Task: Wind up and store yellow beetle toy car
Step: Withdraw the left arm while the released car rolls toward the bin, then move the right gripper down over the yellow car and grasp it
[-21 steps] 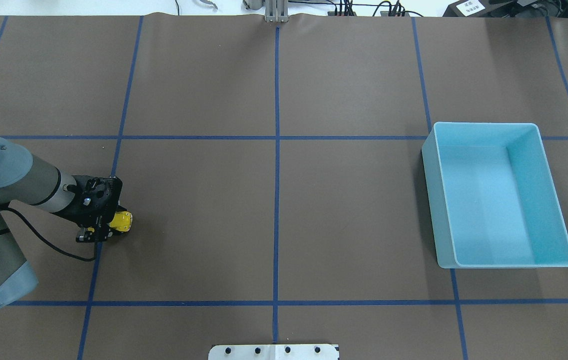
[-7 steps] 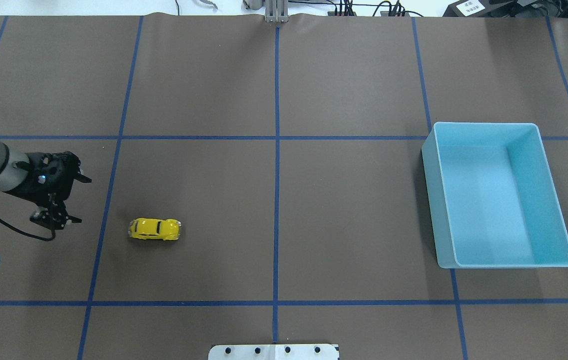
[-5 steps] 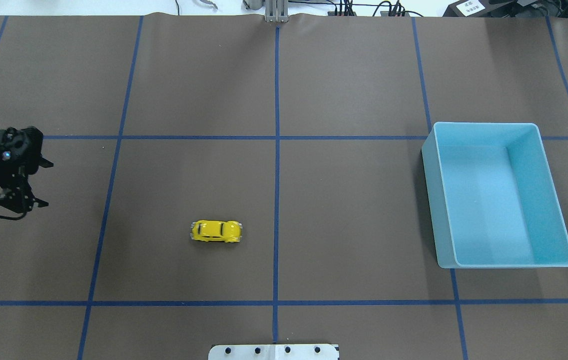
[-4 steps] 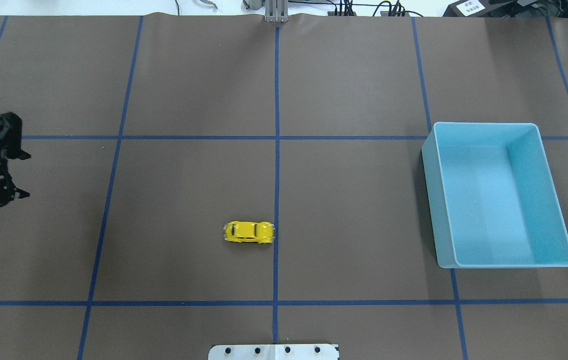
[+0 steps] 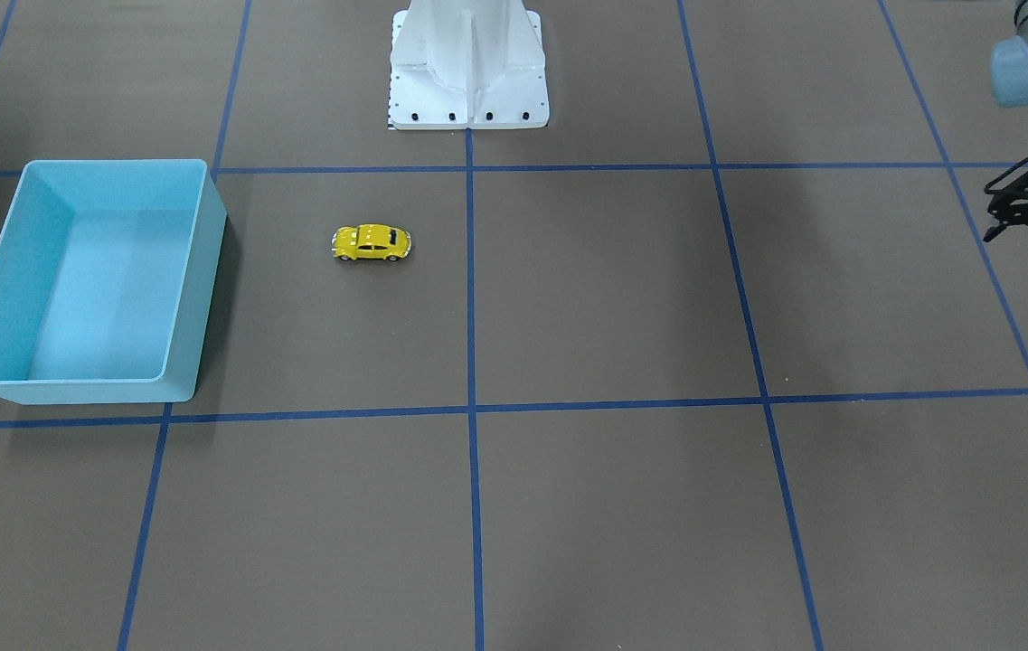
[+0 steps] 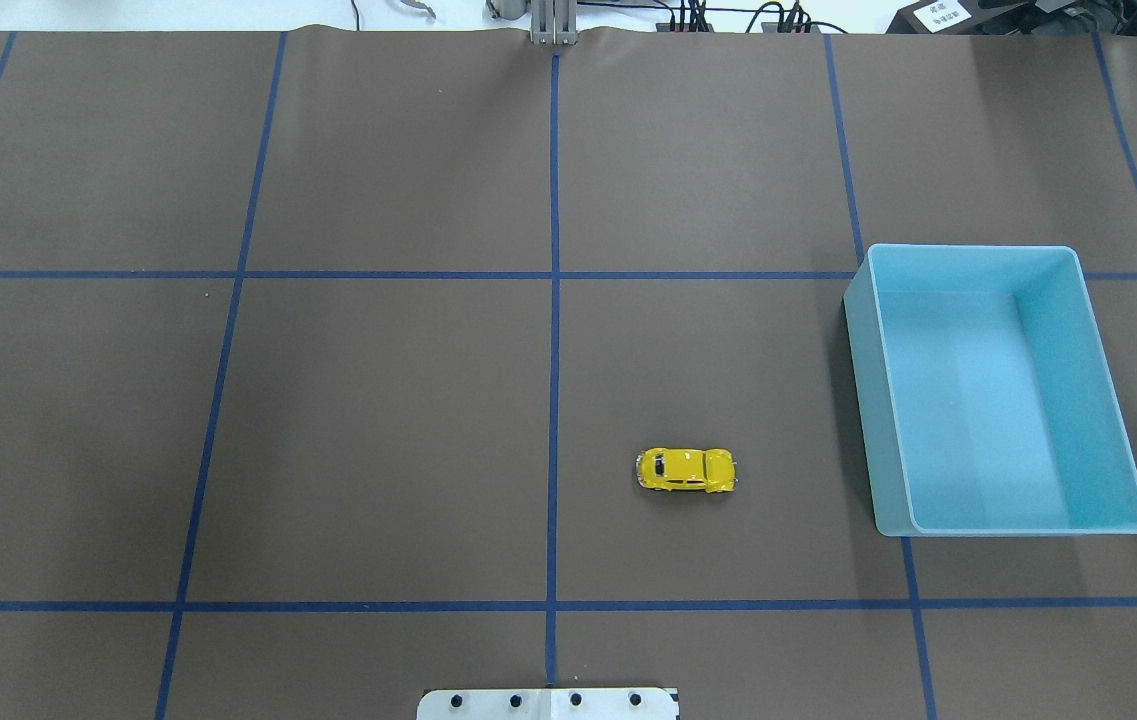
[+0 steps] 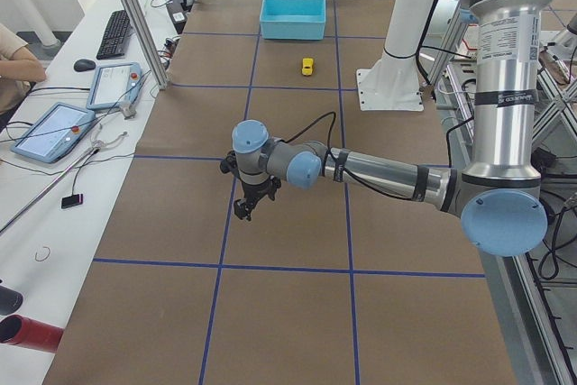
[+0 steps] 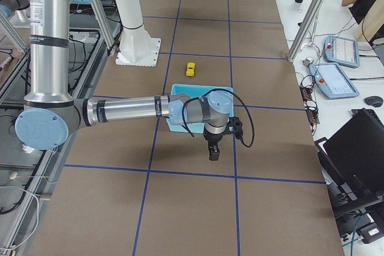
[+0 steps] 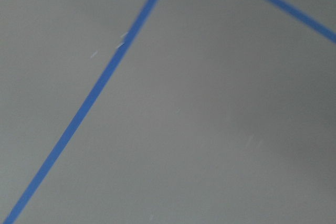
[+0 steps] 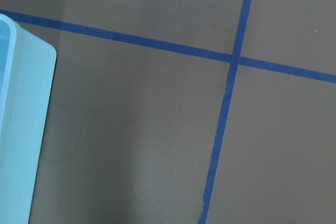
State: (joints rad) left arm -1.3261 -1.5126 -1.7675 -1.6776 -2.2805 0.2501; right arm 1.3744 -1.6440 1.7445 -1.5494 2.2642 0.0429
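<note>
overhead exterior shows the yellow beetle toy car (image 6: 686, 470) standing free on the table (image 6: 378, 380), past the centre tape line (image 6: 554, 350) and near the light blue bin (image 6: 973, 248), though not touching it. a few seconds ago it sits clamped in the left gripper (image 5: 1024, 240) at the far left. since then it runs on its own across the squares toward the bin. the left gripper is gone from this view and hangs at the table's edge in the front-facing view, jaws apart and empty. the right gripper (image 8: 213, 150) hovers beside the bin; whether it is apart or together cannot be told. winding and release look done. storing remains, likely a pick by the right arm.
</note>
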